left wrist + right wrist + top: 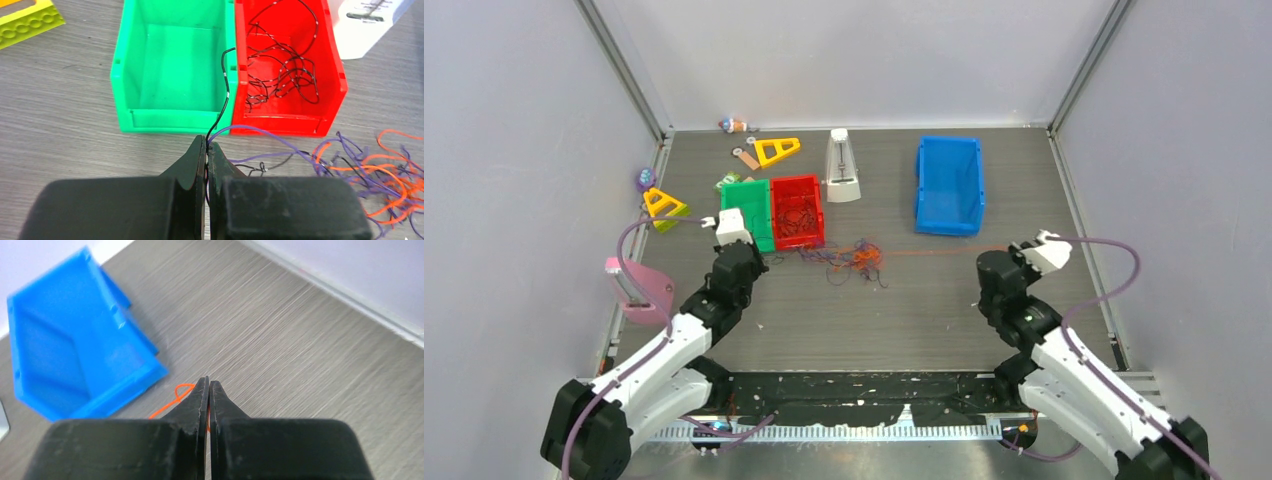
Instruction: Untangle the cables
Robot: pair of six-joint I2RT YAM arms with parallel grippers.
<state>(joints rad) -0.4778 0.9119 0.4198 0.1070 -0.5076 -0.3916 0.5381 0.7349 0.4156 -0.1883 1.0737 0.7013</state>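
Well, you're only getting partway.
Left gripper [207,147] is pinching black and purple cables [226,97], right gripper [208,385] is clamping the orange cable [172,400]; clump [861,258] is lying knotted.

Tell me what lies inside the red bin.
A loose coil of black cable with pale flecks lies in the red bin. The floor just behind its front wall is hidden.

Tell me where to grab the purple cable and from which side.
Probably best: take the purple cable on its lone arched span just right of the left gripper, which is shut on a bend of it, before it runs into the clump. Come from above with the jaws across the strand. There it runs single and lifted, while farther right it crosses the orange cable.
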